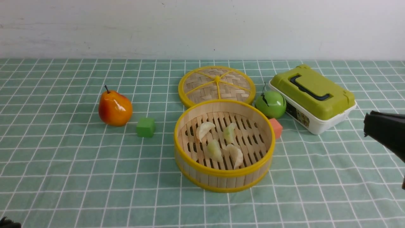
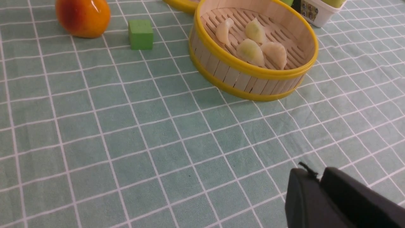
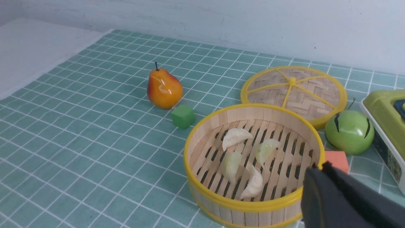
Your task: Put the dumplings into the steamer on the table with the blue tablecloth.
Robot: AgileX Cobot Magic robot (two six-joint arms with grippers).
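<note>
Looking over the table under its pale green-blue tablecloth with thin white grid lines, I find all four small, glossy, pale crescent dumplings lying on the slatted floor of the round bamboo steamer with yellow rims. Taking the middle of that floor as the centre of the dial in the front view, one lies at 10 o'clock, one near 12, one at 7 and one at 5; the two nearer ones sit just beside each other.

Around the steamer, the flat woven lid with a yellow rim and yellow spokes lies at 12 o'clock, its edge hidden behind the steamer's far rim. A shiny green apple sits at 1 o'clock, with an orange-red cube just beside the steamer wall at 2 o'clock. A lime-green lidded white box with a dark handle stands further out at 2 o'clock. A small green cube rests at 9 o'clock, and an orange-red pear near it at 10 o'clock.

My right gripper hangs clear of the steamer at 3 o'clock, its black fingers pressed together and holding nothing. My left gripper is above bare cloth at 8 o'clock, well apart from the steamer, fingers likewise together and empty.
</note>
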